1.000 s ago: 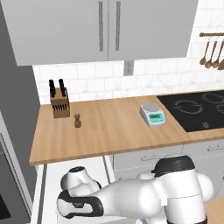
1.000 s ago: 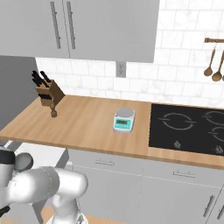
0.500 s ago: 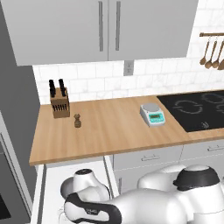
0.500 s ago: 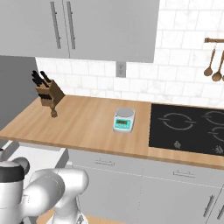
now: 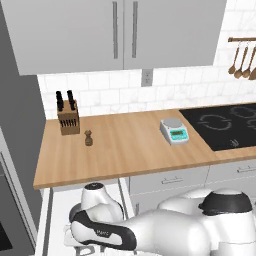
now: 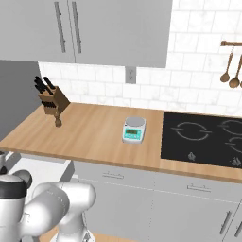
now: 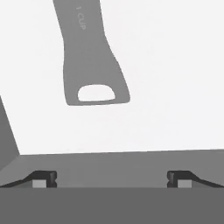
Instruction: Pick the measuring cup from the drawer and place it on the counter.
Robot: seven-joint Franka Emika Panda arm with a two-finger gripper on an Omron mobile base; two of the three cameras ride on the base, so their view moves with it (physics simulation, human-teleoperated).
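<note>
Grey measuring cup (image 7: 89, 57) handle lies ahead on drawer (image 7: 175, 65) floor; my fingers (image 7: 43, 178) apart, I'd advance, straddle handle, then close.

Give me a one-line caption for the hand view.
Open gripper poised over the measuring cup handle on the white drawer floor.

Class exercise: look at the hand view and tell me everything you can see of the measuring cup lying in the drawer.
Of the measuring cup, the flat grey handle shows, matte and metallic-looking. It narrows in the middle, then flares to a wide rounded end with a half-moon hanging hole. "1 CUP" is stamped near the top. The bowl runs out of the picture. The handle lies flat on the white floor of the drawer, its flared end pointing toward the gripper, whose fingertips stand wide apart and short of it, touching nothing.
</note>
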